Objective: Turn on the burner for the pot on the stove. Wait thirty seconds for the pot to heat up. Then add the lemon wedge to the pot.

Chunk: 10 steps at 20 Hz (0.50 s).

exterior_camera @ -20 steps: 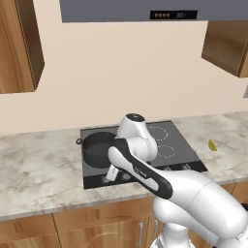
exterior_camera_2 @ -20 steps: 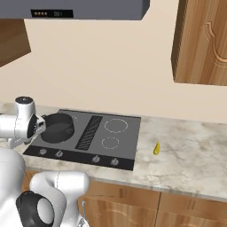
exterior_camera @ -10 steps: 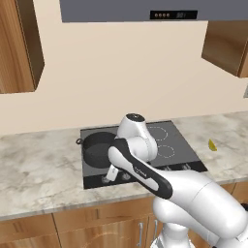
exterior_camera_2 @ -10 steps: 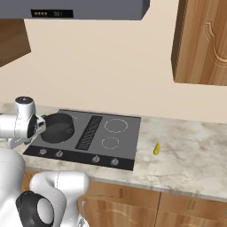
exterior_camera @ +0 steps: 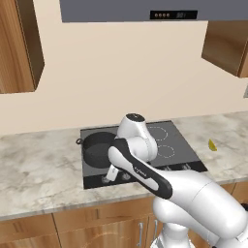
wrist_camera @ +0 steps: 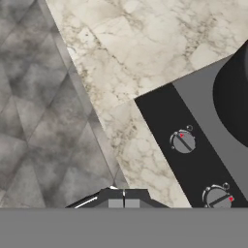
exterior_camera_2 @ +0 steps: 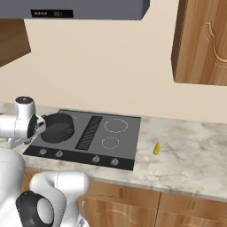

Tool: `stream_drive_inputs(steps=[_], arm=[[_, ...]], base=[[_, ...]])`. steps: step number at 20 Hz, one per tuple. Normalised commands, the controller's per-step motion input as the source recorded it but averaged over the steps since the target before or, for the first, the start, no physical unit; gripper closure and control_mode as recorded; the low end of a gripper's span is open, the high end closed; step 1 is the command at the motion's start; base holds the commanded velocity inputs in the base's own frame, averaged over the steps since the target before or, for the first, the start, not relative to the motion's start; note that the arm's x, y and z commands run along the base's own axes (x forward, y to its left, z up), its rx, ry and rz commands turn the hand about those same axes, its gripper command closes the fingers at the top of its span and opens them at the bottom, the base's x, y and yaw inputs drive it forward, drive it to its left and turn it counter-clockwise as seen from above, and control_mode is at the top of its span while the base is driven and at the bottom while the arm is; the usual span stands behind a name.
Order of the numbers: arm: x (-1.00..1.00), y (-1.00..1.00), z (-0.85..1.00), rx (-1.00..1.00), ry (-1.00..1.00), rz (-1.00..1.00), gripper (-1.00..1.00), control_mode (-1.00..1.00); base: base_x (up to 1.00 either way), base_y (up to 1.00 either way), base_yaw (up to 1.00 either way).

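**Jaws pressed together at the stove's near-left edge**

The jaws are pressed together with nothing between them; in the hand view the gripper [wrist_camera: 124, 194] shows its two dark tips touching, side by side, over the marble counter [wrist_camera: 145, 43] just off the near-left corner of the stove [wrist_camera: 193, 160]. In the left base view the gripper [exterior_camera: 112, 173] hangs at the near edge of the stove [exterior_camera: 184, 147], by the leftmost knobs, the white arm [exterior_camera: 140, 167] folding back over the cooktop from the lower right.

The pot [exterior_camera: 97, 147] sits on the left side of the stove, on the burner beneath it, which its base hides. It has no lid, and a small loop handle shows at its far-left rim. In the right base view the pot [exterior_camera_2: 57, 127] stands left of the ribbed black centre grille [exterior_camera_2: 90, 131], partly behind the arm's wrist. Right of the grille lie two white-ringed circles [exterior_camera_2: 116, 125], bare.

Two knobs [wrist_camera: 183, 141] show in the hand view on the black front strip, each with a small red mark; the dark side of the pot [wrist_camera: 235, 97] rises just beyond them at the right edge. Four knobs [exterior_camera_2: 95, 158] line the near strip in the right base view.

The lemon wedge [exterior_camera_2: 156, 148] lies on the counter to the right of the stove, well apart from the pot, a small bright yellow piece. The left base view shows the lemon wedge [exterior_camera: 212, 145] just past the stove's right edge.
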Motion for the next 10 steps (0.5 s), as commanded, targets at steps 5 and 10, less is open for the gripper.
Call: stream_drive_inputs(steps=[5, 10], arm=[[0.00, 0.00, 0.00, 0.00, 0.00, 0.00, 1.00, -1.00], [0.00, 0.00, 0.00, 0.00, 0.00, 0.00, 1.00, -1.00]], base=[[0.00, 0.00, 0.00], [0.00, 0.00, 0.00]])
